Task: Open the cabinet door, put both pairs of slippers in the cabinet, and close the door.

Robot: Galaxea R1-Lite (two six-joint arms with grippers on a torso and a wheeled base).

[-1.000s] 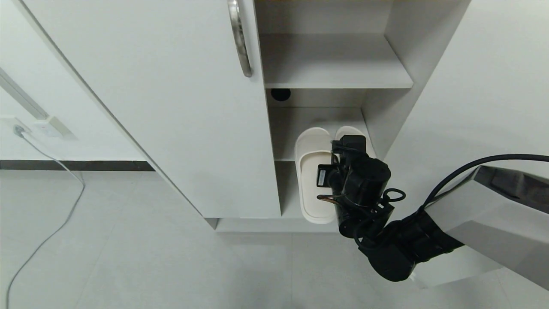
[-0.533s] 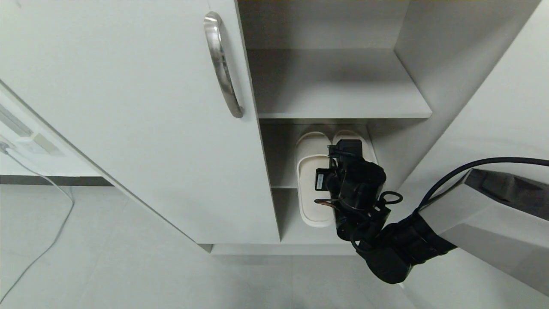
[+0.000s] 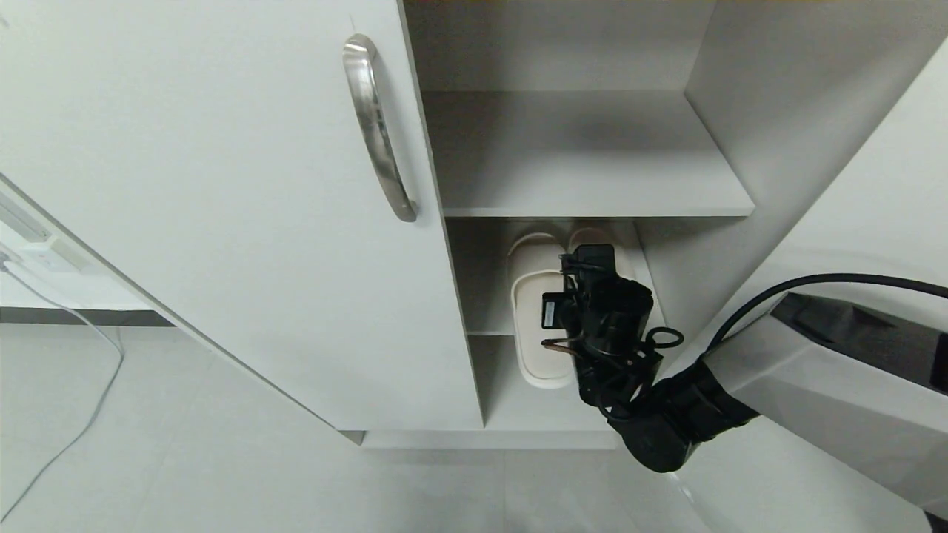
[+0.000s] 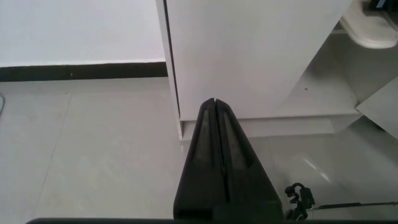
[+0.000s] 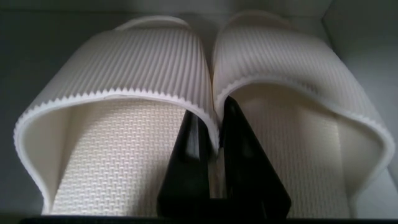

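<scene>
A pair of white slippers point(image 3: 535, 326) lies side by side, toes pointing into the open cabinet point(image 3: 585, 155), under its upper shelf. Their toes are over the lower shelf and their heels stick out past its front edge. My right gripper point(image 5: 214, 121) is shut on the two inner edges where the left slipper point(image 5: 124, 74) and the right slipper point(image 5: 286, 68) meet. In the head view the right gripper point(image 3: 589, 259) covers most of the right slipper. My left gripper point(image 4: 214, 106) is shut on nothing, low over the floor in front of the cabinet's base.
The left cabinet door point(image 3: 222, 185) with its metal handle point(image 3: 374, 126) is closed beside the open bay. A white panel point(image 3: 874, 185) stands out at the bay's right. A cable point(image 3: 74, 414) trails on the grey floor at the left, under a wall socket point(image 3: 29, 248).
The head camera has moved closer and tilted, shifting the whole picture. My right gripper has carried the slippers deeper into the cabinet, under the upper shelf.
</scene>
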